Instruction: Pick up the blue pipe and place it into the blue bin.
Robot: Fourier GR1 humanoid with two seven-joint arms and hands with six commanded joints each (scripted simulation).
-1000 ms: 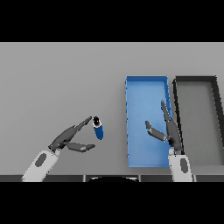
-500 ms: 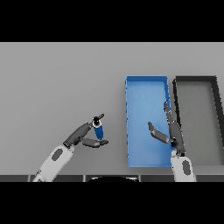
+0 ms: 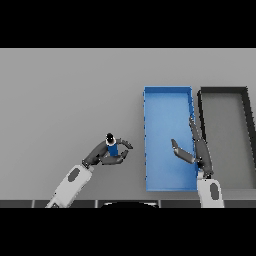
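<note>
Your left hand has fingers and thumb curled round the blue pipe, which stands roughly upright, dark end up, near the table surface, w/ the blue bin to its right. Judging by that wrap, it's a carry grip. Right hand hovers over the bin, fingers straight, thumb spread, holding nothing. No labels or writing visible.

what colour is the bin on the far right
Dark grey, almost black bin, seen in the head view beside the blue bin.
</note>
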